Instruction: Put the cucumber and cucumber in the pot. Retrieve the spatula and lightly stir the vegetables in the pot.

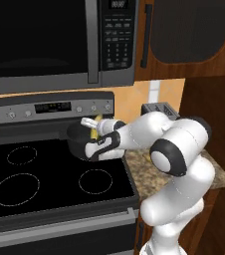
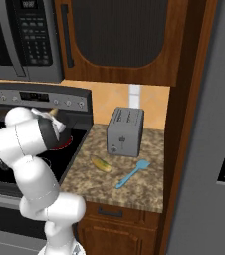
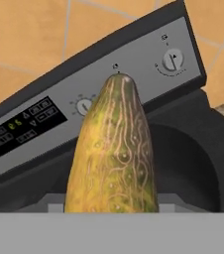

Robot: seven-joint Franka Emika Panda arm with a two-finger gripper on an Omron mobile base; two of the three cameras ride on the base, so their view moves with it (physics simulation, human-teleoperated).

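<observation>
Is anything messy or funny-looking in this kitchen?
Nothing is spilled or broken. One cucumber lies loose on the counter beside the spatula, in front of the toaster. The gripper holds the other cucumber above the pot, not yet dropped in.

Glossy white rounded arm [image 1: 184,149] segments with dark grey-black joint bands, and a white hand [image 1: 90,122].

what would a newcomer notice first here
Probably the yellow-green cucumber gripped in the claw, held above the dark pot at the back of the stove. Next, a second cucumber and the light blue spatula lying on the granite counter before the toaster.
</observation>
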